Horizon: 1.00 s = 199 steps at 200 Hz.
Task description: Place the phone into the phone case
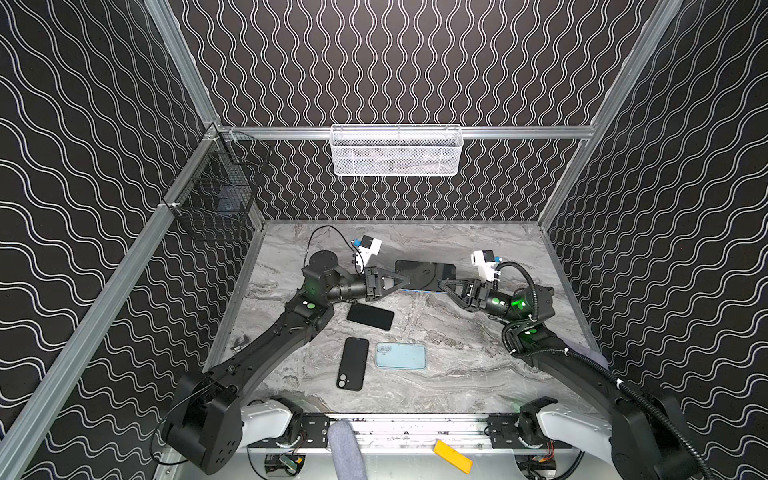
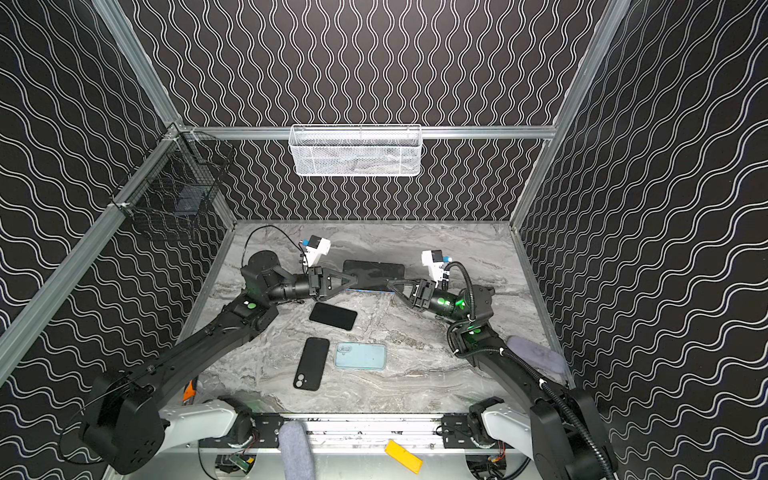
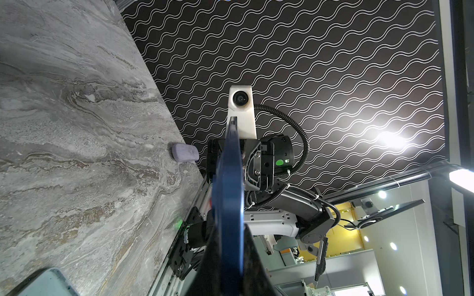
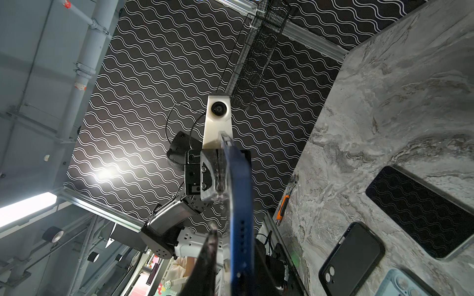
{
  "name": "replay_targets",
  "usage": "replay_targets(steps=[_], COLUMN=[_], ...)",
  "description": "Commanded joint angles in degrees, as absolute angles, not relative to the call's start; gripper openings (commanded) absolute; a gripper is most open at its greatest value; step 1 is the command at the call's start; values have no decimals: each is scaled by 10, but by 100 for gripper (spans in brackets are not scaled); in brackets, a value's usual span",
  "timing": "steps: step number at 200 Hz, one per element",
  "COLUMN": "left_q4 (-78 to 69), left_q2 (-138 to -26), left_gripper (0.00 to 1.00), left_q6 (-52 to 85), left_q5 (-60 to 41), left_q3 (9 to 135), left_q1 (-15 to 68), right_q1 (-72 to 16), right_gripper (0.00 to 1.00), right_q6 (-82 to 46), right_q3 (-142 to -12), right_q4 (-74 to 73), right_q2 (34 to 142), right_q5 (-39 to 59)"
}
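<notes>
If the two arms pull or twist against each other, the phone (image 1: 424, 272) could slip out of a pinch and drop onto the marble table (image 1: 465, 374), because only thin fingertips on slick glass hold each end. The left gripper (image 1: 405, 283) is clamped on one end. The right gripper (image 1: 443, 285) straddles the other, though I can't tell whether its jaws are pressing yet. The phone hangs between them toward the far side, apparently clear of the table and well apart from the black case (image 1: 352, 364). It's slim, with a glossy dark face and a deep blue rim.
</notes>
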State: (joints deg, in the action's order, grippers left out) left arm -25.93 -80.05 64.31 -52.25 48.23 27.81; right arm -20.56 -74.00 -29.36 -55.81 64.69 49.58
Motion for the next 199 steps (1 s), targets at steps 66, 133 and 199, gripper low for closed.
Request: replay_targets(steps=[66, 133, 199], left_q4=[-82, -13, 346], left_q2=[-773, -738, -649], left_gripper=[43, 81, 99], left_q6=[504, 460, 382], left_q5=[-452, -389, -183], left_q3=[518, 527, 550], left_q1=[280, 274, 271], right_q1=[-205, -205, -209], right_gripper=[7, 3, 0], right_q6=[-702, -613, -516], right_q3=[-318, -341, -352], right_q4=[-485, -320, -49], right_q2=[629, 587, 523], right_q5=[466, 442, 411])
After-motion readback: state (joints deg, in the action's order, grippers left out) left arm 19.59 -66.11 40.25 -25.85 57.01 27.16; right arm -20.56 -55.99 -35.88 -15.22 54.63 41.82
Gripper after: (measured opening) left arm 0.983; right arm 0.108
